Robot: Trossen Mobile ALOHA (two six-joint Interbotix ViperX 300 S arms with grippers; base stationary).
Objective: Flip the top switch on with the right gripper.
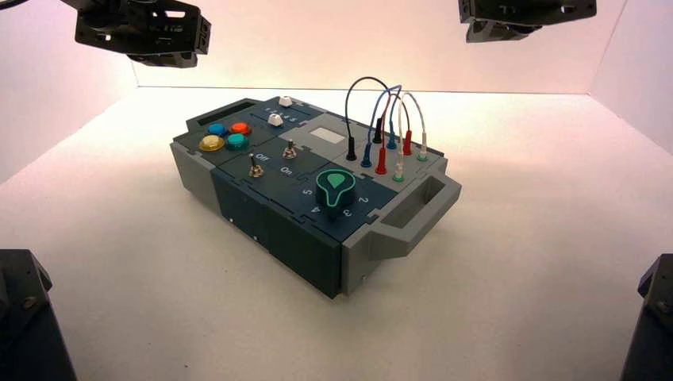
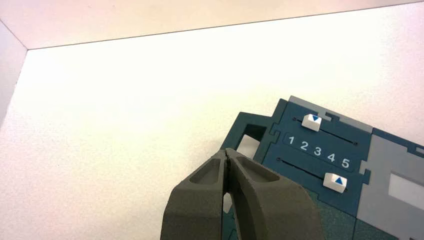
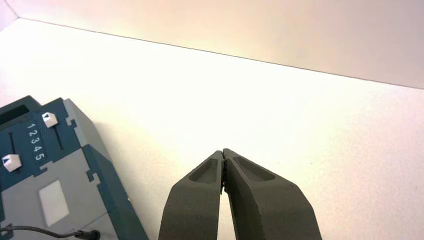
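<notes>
The top switch [image 1: 290, 149] is a tiny silver toggle near the middle of the dark blue box [image 1: 270, 230]. A second, identical toggle [image 1: 255, 167] stands just left of it and nearer the front. Neither toggle shows in the wrist views. My right gripper [image 3: 222, 151] is shut with nothing between its fingers. It hangs high over the bare table behind and to the right of the box, far from the switch. My left gripper [image 2: 227, 151] is also shut and empty, raised above the box's back left corner by the handle opening.
The box also carries several round coloured buttons [image 1: 225, 136], a green dial [image 1: 336, 187], two sliders with white knobs [image 2: 312, 121] [image 2: 335, 182] and several looped wires [image 1: 385, 119] at its right end. A grey handle [image 1: 413, 208] juts out at the right. White walls enclose the table.
</notes>
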